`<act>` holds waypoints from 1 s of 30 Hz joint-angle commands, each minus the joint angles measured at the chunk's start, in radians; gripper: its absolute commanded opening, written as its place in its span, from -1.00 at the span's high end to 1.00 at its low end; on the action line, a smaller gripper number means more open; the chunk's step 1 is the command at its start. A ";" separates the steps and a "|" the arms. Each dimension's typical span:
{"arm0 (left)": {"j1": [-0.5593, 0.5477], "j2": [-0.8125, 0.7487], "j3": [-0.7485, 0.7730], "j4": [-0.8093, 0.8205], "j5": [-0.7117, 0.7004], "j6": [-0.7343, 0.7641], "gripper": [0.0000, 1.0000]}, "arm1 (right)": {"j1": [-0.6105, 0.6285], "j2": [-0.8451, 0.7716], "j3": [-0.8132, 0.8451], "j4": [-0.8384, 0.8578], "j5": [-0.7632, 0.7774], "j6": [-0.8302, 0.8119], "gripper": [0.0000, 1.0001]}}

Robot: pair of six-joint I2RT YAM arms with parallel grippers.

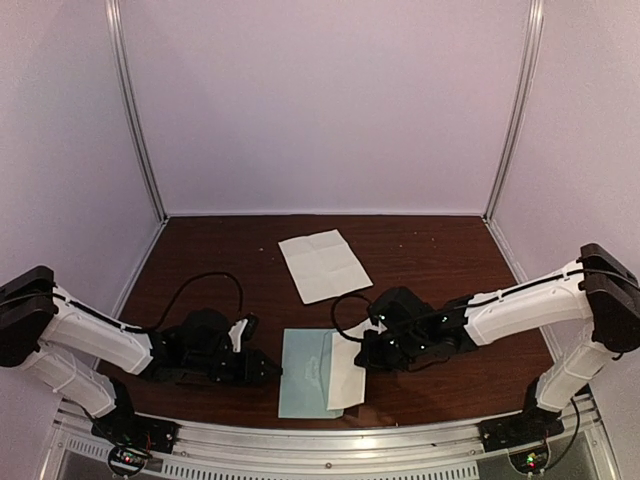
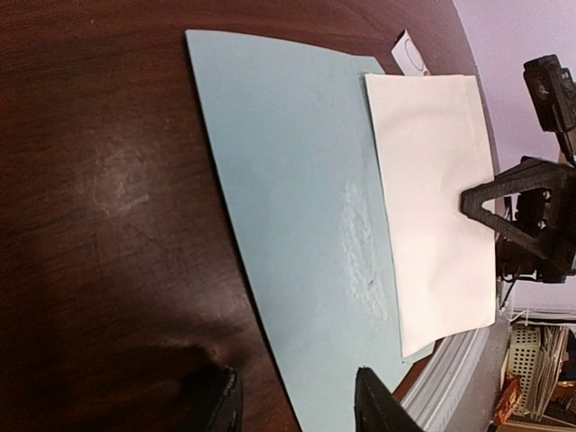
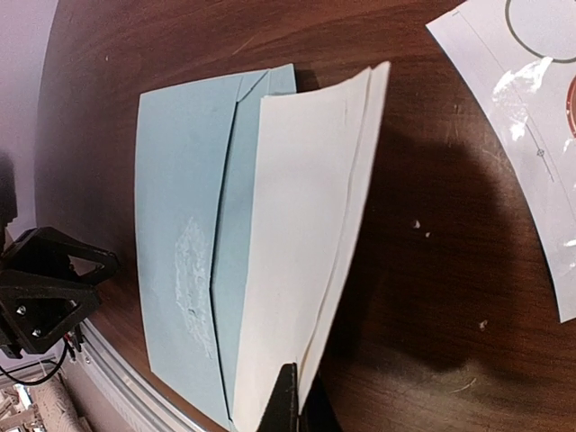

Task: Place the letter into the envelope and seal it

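So the envelope point(image 1: 300, 375) is flat on the table point(image 1: 450, 260) at bottom centre of the top view. Its long axis runs up-down in that frame and it sits between the two grippers. The folded letter point(image 1: 347, 375) lies along the same axis over the envelope's right part, overhanging the right edge.

The right gripper point(image 1: 362, 355) has the letter. In its wrist view the jaws are pinched narrow on the letter's near edge at bottom centre, and the sheet fans away from them across the teal. The flap's fold line shows just left of the letter there, so my read is the mouth faces the right arm. The letter would then need to slide leftward in the top view, across the short axis. I can't tell whether its leading edge is already inside the pocket or only lying on the flap.

The left gripper point(image 1: 272, 372) is right at the envelope's left edge. From its wrist cam the jaws are wide and gripping nothing, and the envelope's near edge runs down between the two fingers. It's the nearer arm for pinning the envelope, which probably matters because paper pushed from the right will likely skid left.

The only other thing is the sticker sheet point(image 1: 322, 265), up above the envelope toward frame centre and well clear of the slide path. Nothing sits between the letter and the pocket. The main worry is the flap folding under.
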 commanded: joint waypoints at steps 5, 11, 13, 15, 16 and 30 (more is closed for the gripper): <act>0.007 0.053 0.010 0.094 0.032 0.012 0.20 | -0.008 0.048 0.049 -0.028 0.032 -0.039 1.00; 0.008 0.098 0.014 0.134 0.062 0.007 0.23 | -0.008 0.058 0.049 -0.017 0.025 -0.044 1.00; 0.007 0.102 0.017 0.138 0.067 0.006 0.24 | -0.008 0.059 0.050 -0.012 0.024 -0.044 1.00; 0.007 0.105 0.019 0.141 0.069 0.009 0.25 | -0.008 0.062 0.050 -0.005 0.021 -0.045 1.00; 0.007 0.104 0.019 0.142 0.070 0.008 0.25 | -0.008 0.065 0.051 -0.001 0.016 -0.044 1.00; 0.008 0.133 0.020 0.182 0.098 -0.001 0.26 | -0.008 0.086 0.051 0.064 -0.025 -0.029 1.00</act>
